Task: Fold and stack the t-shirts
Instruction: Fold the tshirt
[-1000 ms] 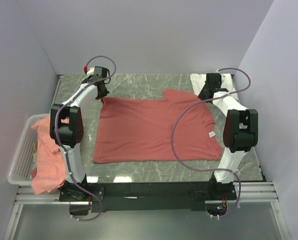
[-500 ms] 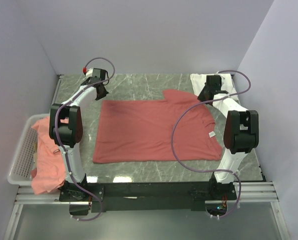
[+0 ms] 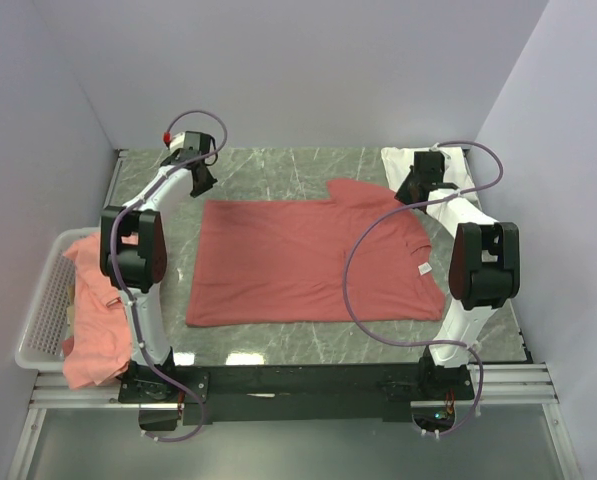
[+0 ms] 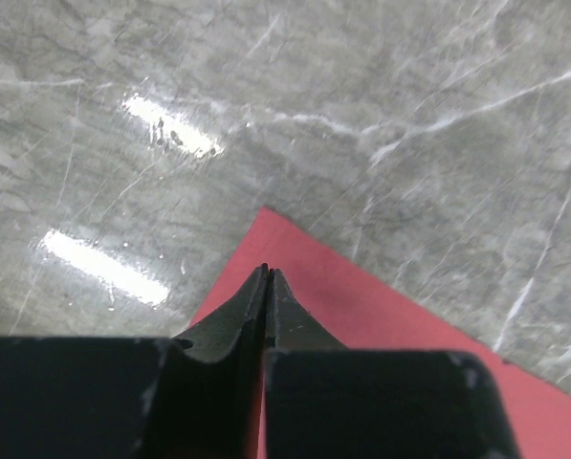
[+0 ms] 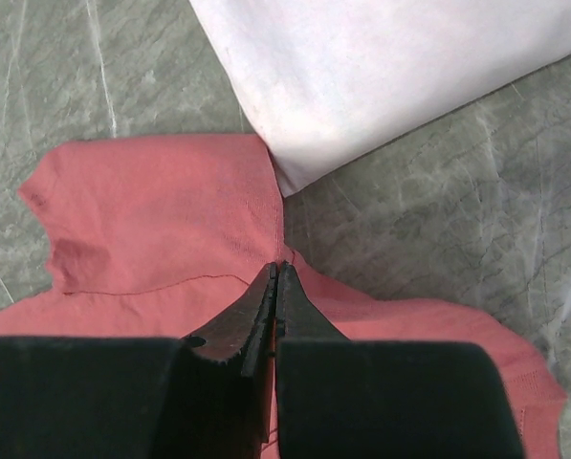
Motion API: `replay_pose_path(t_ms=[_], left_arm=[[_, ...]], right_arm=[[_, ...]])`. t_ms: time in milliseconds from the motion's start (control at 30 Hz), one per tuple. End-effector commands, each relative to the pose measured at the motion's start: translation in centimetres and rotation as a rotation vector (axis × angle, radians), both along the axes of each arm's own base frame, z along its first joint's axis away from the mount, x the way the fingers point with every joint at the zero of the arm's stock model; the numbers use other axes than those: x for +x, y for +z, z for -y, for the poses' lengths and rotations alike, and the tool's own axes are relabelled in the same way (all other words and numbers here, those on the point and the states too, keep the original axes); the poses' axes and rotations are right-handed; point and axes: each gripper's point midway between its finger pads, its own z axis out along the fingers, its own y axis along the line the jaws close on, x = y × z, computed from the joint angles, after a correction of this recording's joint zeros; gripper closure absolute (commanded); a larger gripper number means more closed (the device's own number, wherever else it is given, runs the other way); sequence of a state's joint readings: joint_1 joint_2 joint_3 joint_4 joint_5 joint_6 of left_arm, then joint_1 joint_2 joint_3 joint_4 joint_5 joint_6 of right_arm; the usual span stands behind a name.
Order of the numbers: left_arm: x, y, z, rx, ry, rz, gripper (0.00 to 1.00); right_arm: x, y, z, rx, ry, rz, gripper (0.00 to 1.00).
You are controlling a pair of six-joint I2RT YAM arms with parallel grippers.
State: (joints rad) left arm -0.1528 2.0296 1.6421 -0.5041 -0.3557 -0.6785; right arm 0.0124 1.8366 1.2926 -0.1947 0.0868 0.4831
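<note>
A coral-red t-shirt [image 3: 308,260] lies spread flat on the marble table, its white neck label [image 3: 424,268] at the right. My left gripper [image 3: 202,180] is shut just past the shirt's far left corner. In the left wrist view that corner [image 4: 362,296] lies flat under my shut left gripper [image 4: 267,271]. My right gripper [image 3: 411,190] is shut at the shirt's far right edge. In the right wrist view my right gripper [image 5: 279,266] rests where the sleeve [image 5: 161,201] meets the body. A folded white t-shirt [image 5: 381,67] lies just beyond, at the back right [image 3: 396,160].
A white mesh basket [image 3: 40,310] hangs off the table's left edge, with more coral t-shirts [image 3: 93,310] piled in it and spilling over its front. Walls close in the table on the left, back and right.
My left gripper has barely moved, and the shirt's far left corner now lies flat. The right arm has shifted only slightly.
</note>
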Motion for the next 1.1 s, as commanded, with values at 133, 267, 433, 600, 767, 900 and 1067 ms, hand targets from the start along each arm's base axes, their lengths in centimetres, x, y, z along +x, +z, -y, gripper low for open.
replay_pose_path(t_ms=[133, 267, 433, 600, 767, 900, 1067], left_arm=[[1.8, -1.2, 0.1, -0.066, 0.081, -0.036, 0.8], [2.0, -2.7, 0.1, -0.076, 0.122, -0.077, 0.72], [2.1, -4.3, 0.1, -0.092, 0.16, -0.101, 0.66], [1.9, -5.4, -0.1, -0.085, 0.18, -0.129, 0.64], [1.7, -6.0, -0.1, -0.09, 0.187, -0.136, 0.63], [1.8, -5.9, 0.1, -0.093, 0.179, -0.128, 0.63], [2.0, -5.8, 0.0, -0.078, 0.181, -0.13, 0.63]], right_arm=[[0.4, 2.8, 0.3, 0.011, -0.012, 0.085, 1.0], [0.4, 2.7, 0.3, 0.009, -0.012, 0.085, 1.0], [0.4, 2.3, 0.1, 0.019, -0.003, 0.08, 1.0], [0.5, 2.1, -0.2, 0.027, 0.005, 0.08, 1.0], [0.5, 2.0, -0.3, 0.033, 0.008, 0.082, 1.0], [0.4, 1.9, -0.4, 0.039, 0.011, 0.083, 1.0], [0.4, 2.0, -0.4, 0.036, 0.015, 0.086, 1.0]])
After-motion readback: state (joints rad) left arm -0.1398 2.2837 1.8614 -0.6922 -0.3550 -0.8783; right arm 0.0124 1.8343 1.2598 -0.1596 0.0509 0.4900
